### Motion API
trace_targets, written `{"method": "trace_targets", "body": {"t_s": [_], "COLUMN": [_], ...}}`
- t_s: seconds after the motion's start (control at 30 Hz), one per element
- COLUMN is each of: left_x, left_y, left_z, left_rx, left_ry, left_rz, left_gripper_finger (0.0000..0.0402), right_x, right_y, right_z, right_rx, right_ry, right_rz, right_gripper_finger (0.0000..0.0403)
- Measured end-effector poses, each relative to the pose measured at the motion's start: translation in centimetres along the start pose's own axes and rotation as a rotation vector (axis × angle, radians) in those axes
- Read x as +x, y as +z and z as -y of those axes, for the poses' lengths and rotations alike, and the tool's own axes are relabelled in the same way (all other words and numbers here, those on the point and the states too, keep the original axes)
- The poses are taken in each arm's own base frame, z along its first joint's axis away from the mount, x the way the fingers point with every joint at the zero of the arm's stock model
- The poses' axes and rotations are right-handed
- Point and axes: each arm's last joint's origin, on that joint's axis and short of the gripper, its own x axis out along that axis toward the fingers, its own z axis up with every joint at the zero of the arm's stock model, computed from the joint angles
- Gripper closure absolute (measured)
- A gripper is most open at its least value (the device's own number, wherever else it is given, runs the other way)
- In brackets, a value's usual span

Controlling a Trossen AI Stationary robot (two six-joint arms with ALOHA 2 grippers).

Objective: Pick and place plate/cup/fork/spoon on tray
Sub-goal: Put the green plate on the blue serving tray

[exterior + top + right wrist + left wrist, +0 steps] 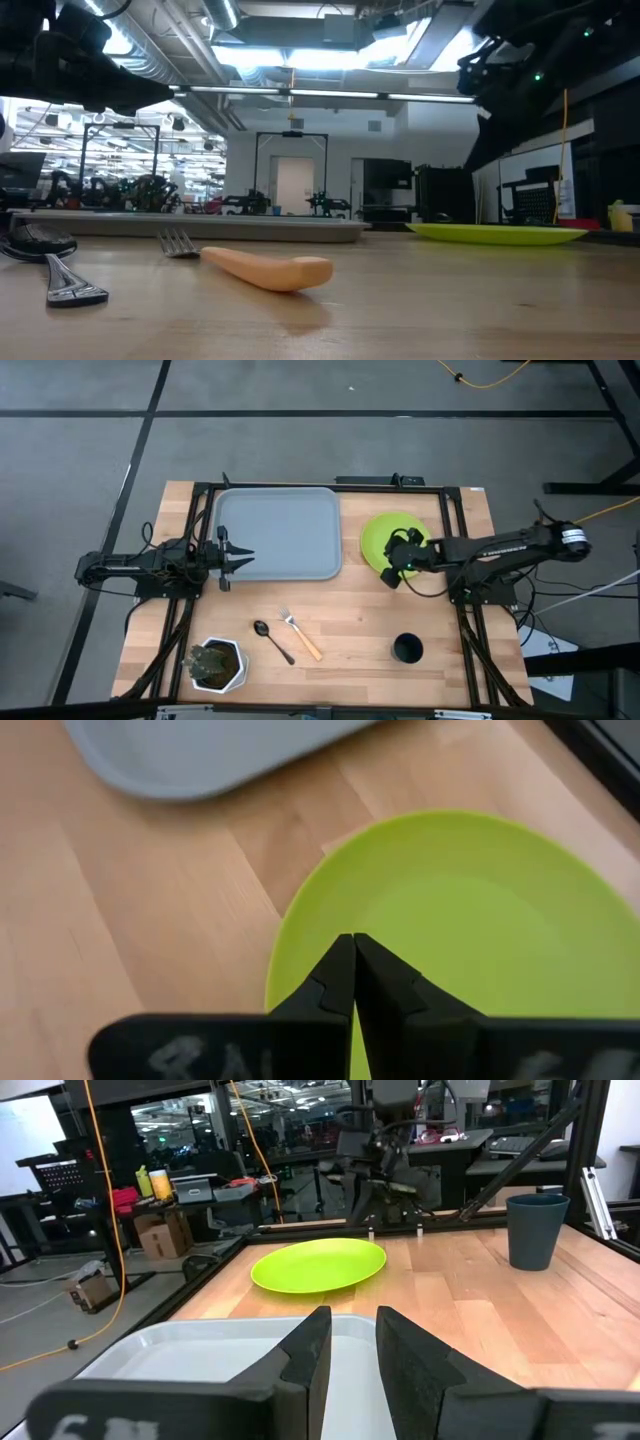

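Progress: nothing is on the tray (280, 532) yet; all four pieces lie on the tabletop (350, 630), so I judge the task to be at its very start.
Tray: sits at the far left-centre of the tabletop, bare inside as far as the high view shows.
Plate: the lime-green plate (390, 540) lies flat just beside the tray's right edge, not touching it.
Right gripper: the right gripper (398, 557) is over the plate's near rim; in its wrist view the fingers (335, 982) are pressed together, tips meeting above the rim, pinching nothing. The plate looks like the first piece in hand.
Left gripper: the left gripper (240, 555) waits over the tray's left edge, fingers (305, 1355) only slightly parted, holding nothing.
Cup: the dark cup (407, 649) stands upright near the front right, well apart from the tray.
Fork: the orange-handled fork (301, 635) lies near the front centre, tines toward the tray.
Spoon: the dark spoon (272, 641) lies just beside the fork on its left, not touching.
Other things: a white pot with a plant (217, 664) stands at the front left corner, near the spoon.
In the way: the left gripper hanging over the tray could crowd a placement on that side; the rest of the route from plate to tray looks open.
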Motion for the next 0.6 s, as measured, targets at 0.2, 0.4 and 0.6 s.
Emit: {"method": "trace_targets", "body": {"t_s": [0.2,0.4,0.6], "left_x": [0.0,0.0,0.0], "left_y": [0.01,0.0,0.0], "left_z": [0.0,0.0,0.0], "left_rx": [0.0,0.0,0.0], "left_ry": [0.0,0.0,0.0], "left_rz": [0.0,0.0,0.0], "left_gripper_finger": [0.0325,0.0325,0.0325], "right_x": [0.5,0.6,0.32], "right_y": [-0.17,-0.33,-0.82], "right_z": [-0.24,-0.39,-0.98], "right_rx": [-0.011,-0.048,-0.09], "right_ry": [0.009,0.052,0.121], "right_rz": [-0.029,-0.059,-0.102], "right_gripper_finger": [0.0378,0.0352,0.0302]}}
